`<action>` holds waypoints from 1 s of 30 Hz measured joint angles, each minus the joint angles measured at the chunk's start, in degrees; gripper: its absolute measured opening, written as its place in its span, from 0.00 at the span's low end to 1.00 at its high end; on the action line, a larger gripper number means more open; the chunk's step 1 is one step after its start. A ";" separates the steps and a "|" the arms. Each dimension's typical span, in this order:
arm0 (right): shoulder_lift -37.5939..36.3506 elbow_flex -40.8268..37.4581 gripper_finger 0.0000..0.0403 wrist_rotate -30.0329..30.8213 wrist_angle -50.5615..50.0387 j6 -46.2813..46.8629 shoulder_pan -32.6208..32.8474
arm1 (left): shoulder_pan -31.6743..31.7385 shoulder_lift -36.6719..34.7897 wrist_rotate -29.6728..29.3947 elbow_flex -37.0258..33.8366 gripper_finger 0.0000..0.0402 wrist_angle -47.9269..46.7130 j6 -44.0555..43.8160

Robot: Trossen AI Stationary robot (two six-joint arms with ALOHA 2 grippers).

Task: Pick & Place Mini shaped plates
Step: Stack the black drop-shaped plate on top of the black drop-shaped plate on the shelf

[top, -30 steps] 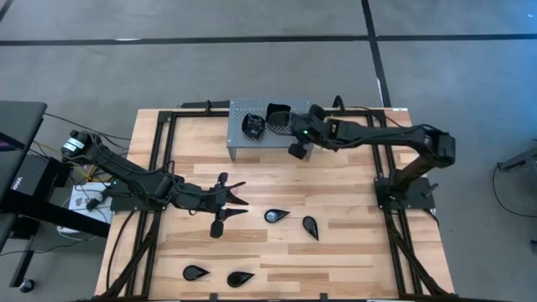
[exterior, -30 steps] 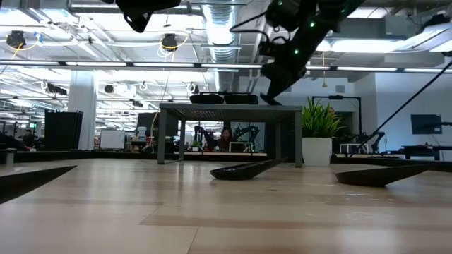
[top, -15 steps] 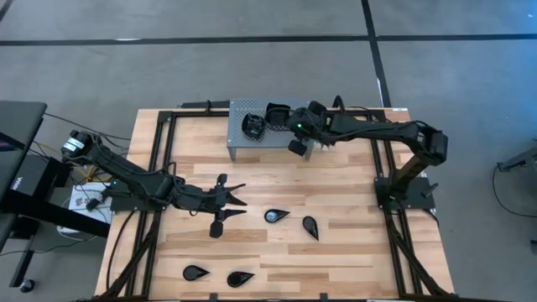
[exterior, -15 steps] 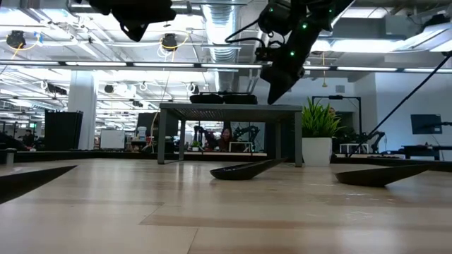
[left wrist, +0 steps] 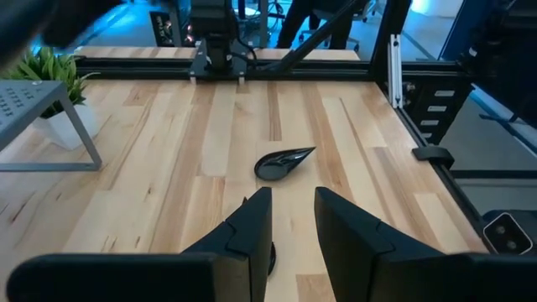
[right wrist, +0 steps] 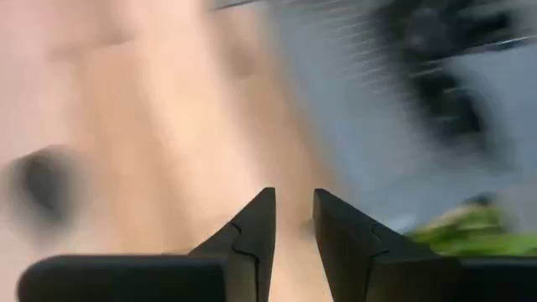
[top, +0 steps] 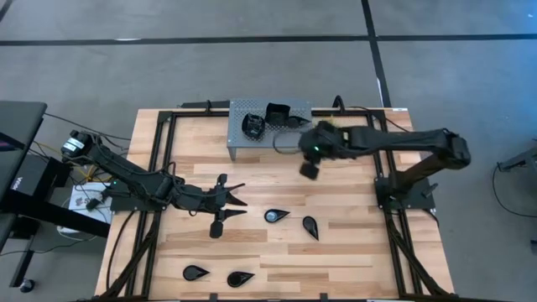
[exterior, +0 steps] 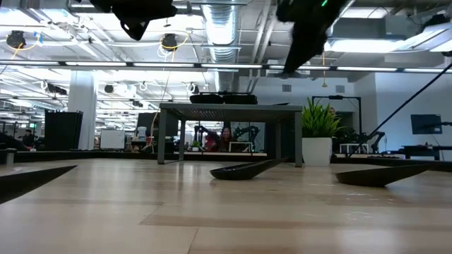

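Four black teardrop plates lie flat on the wooden table: two mid-table (top: 276,216) (top: 310,227) and two by the near edge (top: 196,273) (top: 240,278). A squarish plate (top: 278,113) and a rounded one (top: 253,126) sit on the grey stand (top: 239,143). My right gripper (top: 295,141) (exterior: 291,65) hangs open in the air off the stand's right end, holding nothing (right wrist: 293,220). My left gripper (top: 238,200) (left wrist: 294,222) waits open above the table, pointing at a teardrop plate (left wrist: 284,161).
A small green plant in a white pot (exterior: 318,137) (left wrist: 59,101) stands by the stand's right end. Black frame rails (top: 164,143) (top: 390,218) run along the table's left and right sides. Bare wood lies between the stand and the teardrop plates.
My right gripper has lifted off the top of the stand's right end and drawn back toward the table's near edge. The plates on the stand and on the table have stayed in place.
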 joint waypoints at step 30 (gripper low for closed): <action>34.14 7.59 0.19 -1.09 14.32 -7.01 29.05 | 0.00 0.00 0.00 -0.02 0.23 1.26 -1.24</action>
